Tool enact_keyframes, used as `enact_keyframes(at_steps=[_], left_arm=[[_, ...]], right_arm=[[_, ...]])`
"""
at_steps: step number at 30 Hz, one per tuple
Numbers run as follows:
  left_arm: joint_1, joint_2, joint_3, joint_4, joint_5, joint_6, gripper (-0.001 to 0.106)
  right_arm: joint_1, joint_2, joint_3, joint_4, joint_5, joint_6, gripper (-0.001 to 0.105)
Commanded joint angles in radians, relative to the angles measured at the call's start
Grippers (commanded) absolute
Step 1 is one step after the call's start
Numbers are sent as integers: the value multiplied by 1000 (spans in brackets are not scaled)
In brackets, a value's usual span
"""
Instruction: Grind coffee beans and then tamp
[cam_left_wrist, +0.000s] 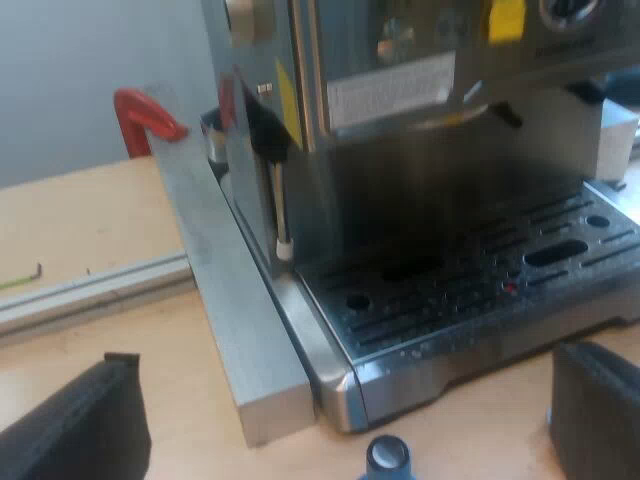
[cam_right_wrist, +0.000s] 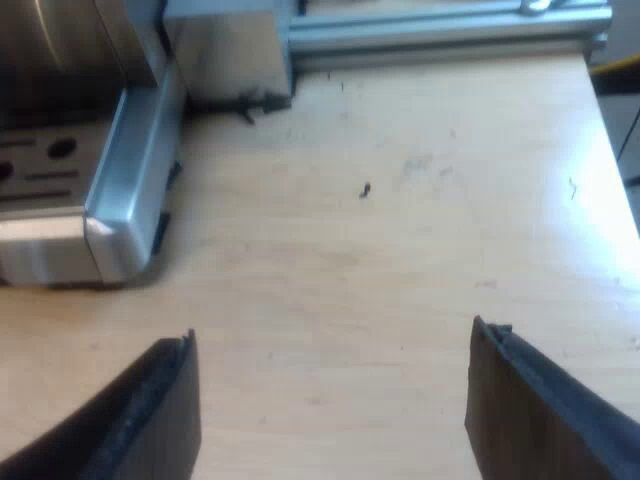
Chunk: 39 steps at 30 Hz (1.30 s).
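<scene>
1. Left hand (cam_left_wrist: 345, 400) wide open, gripping nothing, low over the tabletop (cam_left_wrist: 80, 220) at the front corner of the espresso machine (cam_left_wrist: 400, 90).
2. Blue tamper (cam_left_wrist: 388, 456) on the tabletop just before that corner, in the gap between the left hand's black fingers (cam_left_wrist: 75, 425), touching neither.
3. Slotted drip tray (cam_left_wrist: 480, 270) dark and glossy at the machine's base; thin steam wand (cam_left_wrist: 281, 205) hanging at its side, tip just above the tray's edge.
4. Grey metal block (cam_left_wrist: 225, 290) tight against the machine's side; aluminium rail (cam_left_wrist: 90, 290) flat on the tabletop, running up to that block.
5. Red hooked piece (cam_left_wrist: 145, 112) beyond the block, nature unclear.
6. Yellow label (cam_left_wrist: 507, 18) high on the machine's front panel.
7. Right hand (cam_right_wrist: 335, 345) likewise spread open and empty, above bare light wood, near the drip tray's rounded metal corner yet apart from it.
8. Small dark speck (cam_right_wrist: 366, 189) on the tabletop ahead of the right hand; aluminium frame (cam_right_wrist: 440, 30) beyond it, next to the machine.
</scene>
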Motion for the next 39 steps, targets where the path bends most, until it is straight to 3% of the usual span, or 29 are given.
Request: enact_keyframes(at_steps=[1, 12, 39], left_arm=[[0, -136, 27, -28, 6, -2, 83], [0, -136, 120, -28, 6, -2, 83], [0, -136, 133, -35, -3, -5, 83]], right_arm=[[0, -45, 11, -7, -9, -4, 59], [0, -45, 70, -6, -9, -4, 59], [0, -45, 70, -6, -9, -4, 59]])
